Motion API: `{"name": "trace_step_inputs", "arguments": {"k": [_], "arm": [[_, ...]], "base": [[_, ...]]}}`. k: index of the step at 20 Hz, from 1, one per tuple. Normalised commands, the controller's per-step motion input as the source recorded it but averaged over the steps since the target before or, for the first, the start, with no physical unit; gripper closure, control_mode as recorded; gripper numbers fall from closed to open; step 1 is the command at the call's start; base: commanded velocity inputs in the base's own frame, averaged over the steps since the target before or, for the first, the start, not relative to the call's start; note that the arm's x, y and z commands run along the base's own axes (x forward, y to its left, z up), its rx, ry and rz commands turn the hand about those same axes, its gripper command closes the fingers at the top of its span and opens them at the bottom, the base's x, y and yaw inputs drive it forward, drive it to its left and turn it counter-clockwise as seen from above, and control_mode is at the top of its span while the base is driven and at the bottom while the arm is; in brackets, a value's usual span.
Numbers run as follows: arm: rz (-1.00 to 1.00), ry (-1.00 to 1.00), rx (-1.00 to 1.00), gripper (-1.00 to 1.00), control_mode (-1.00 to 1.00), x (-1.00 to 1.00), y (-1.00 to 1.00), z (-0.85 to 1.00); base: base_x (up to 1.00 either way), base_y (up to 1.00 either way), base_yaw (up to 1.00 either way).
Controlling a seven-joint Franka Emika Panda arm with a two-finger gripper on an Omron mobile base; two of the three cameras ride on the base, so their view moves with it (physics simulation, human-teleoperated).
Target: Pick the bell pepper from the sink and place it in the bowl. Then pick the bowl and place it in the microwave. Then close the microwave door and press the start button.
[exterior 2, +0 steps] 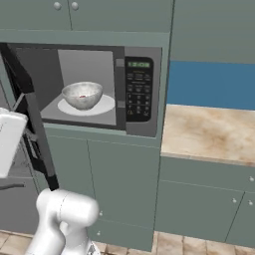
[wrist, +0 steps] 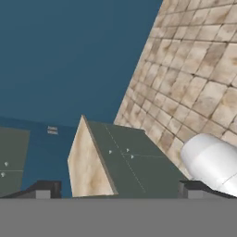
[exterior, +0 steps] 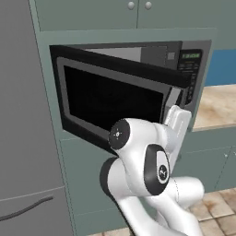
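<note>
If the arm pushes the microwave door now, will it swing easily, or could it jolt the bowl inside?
The microwave door stands partly open on its left edge, so it probably swings shut as one rigid panel. The bowl sits centred on the white plate, well back, so a gentle push likely leaves it steady.

Blue wall (wrist: 69,60), tiled floor (wrist: 199,69), grey-green cabinets (wrist: 134,162) between spread fingertips (wrist: 44,189).

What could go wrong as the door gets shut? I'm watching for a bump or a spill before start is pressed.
1. The microwave door stands partly open with the arm close behind it; a glancing push might slip off its edge.
2. The bowl sits on the white plate in the middle; a hard slam could jolt it.
3. The gripper is open and points away from the keypad, so the start press needs a big reorientation.
</note>
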Motion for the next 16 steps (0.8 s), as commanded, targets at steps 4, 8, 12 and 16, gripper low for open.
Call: {"name": "trace_step_inputs", "arguments": {"k": [4, 8, 12, 16], "arm": [[0.00, 0.00, 0.00, -1.00, -1.00, 1.00, -0.41, 0.00], [0.00, 0.00, 0.00, -1.00, -1.00, 1.00, -0.34, 0.00], [0.00, 0.00, 0.00, -1.00, -1.00, 1.00, -0.28, 0.00], [0.00, 0.00, 0.00, -1.00, -1.00, 1.00, -0.23, 0.00]], "base": [[0.00, 0.00, 0.00], [0.00, 0.00, 0.00], [0.00, 0.00, 0.00], [0.00, 0.00, 0.00]]}}
